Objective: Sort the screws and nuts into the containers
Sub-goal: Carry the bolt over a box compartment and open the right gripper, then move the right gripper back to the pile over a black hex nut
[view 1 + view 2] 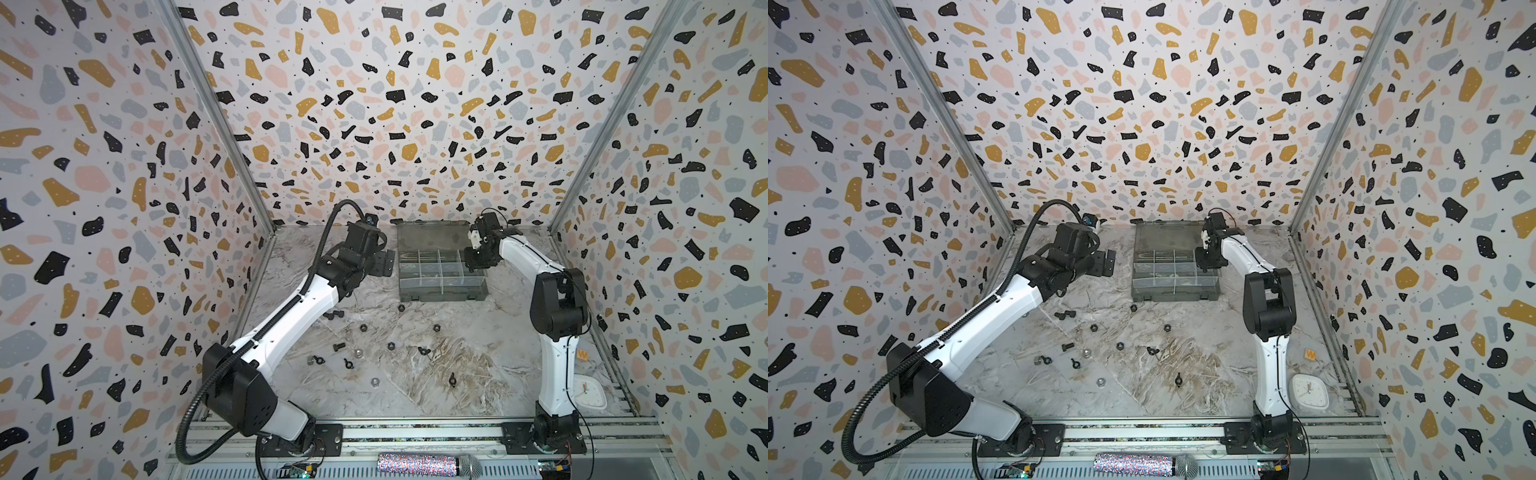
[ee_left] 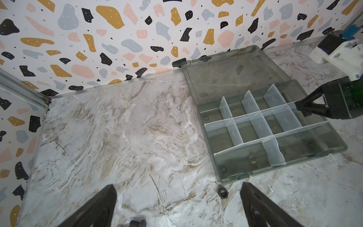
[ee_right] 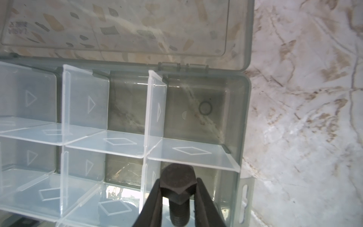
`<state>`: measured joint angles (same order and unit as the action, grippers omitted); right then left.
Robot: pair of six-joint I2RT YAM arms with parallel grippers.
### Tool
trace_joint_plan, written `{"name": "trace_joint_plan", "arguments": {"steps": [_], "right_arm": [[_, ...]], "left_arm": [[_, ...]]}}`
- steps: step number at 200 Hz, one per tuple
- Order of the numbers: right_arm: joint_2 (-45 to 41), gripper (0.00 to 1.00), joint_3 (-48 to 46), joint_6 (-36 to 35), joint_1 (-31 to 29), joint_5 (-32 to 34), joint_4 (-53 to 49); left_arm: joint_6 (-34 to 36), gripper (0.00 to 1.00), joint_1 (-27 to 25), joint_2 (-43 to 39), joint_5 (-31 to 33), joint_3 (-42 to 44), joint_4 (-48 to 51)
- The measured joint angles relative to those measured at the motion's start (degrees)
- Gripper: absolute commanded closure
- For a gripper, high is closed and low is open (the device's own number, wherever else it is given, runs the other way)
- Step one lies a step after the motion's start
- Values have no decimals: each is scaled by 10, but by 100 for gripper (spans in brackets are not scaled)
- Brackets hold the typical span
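The sorting is only just getting under way. The right hand (image 3: 178,180) is clamping a black screw (image 3: 177,174) by its hex head, with the shank hanging down. It is hovering over the organizer box (image 3: 244,118), above a compartment at the box's right end, just inside the outer wall. The screw is not yet lying in the box.

The compartments (image 2: 243,129) are looking empty in both wrist views. Faint rings on their floors are reading as moulded marks rather than nuts, though I cannot be sure. The lid (image 1: 428,237) is lying flat open behind the box.

Nearly everything is waiting on the tabletop (image 1: 478,374), on the side of the box towards the arm bases. A few loose screws (image 1: 338,347) are sitting there, along with black and silver nuts (image 1: 391,345) and several wing nuts (image 1: 452,379). One nut is resting just beside the box's front wall.

The left hand (image 2: 177,185) is hanging with its jaws spread wide and holding nothing, off the box's left end.

By my reading, one screw is about to be delivered and all the other pieces are left to sort.
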<state>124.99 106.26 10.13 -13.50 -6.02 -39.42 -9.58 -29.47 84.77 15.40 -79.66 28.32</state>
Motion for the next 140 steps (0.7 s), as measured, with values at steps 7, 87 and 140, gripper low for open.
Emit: {"name": "trace_joint_plan", "arguments": {"steps": [7, 87, 140], "right_arm": [[0, 91, 0, 0, 0, 0, 0], [-1, 63, 0, -2, -3, -7, 3], [-54, 62, -32, -3, -21, 4, -4]], "left_arm": [[0, 0, 1, 0, -1, 0, 0], [-1, 0, 5, 0, -4, 0, 0], [-6, 0, 5, -6, -12, 11, -3]]}}
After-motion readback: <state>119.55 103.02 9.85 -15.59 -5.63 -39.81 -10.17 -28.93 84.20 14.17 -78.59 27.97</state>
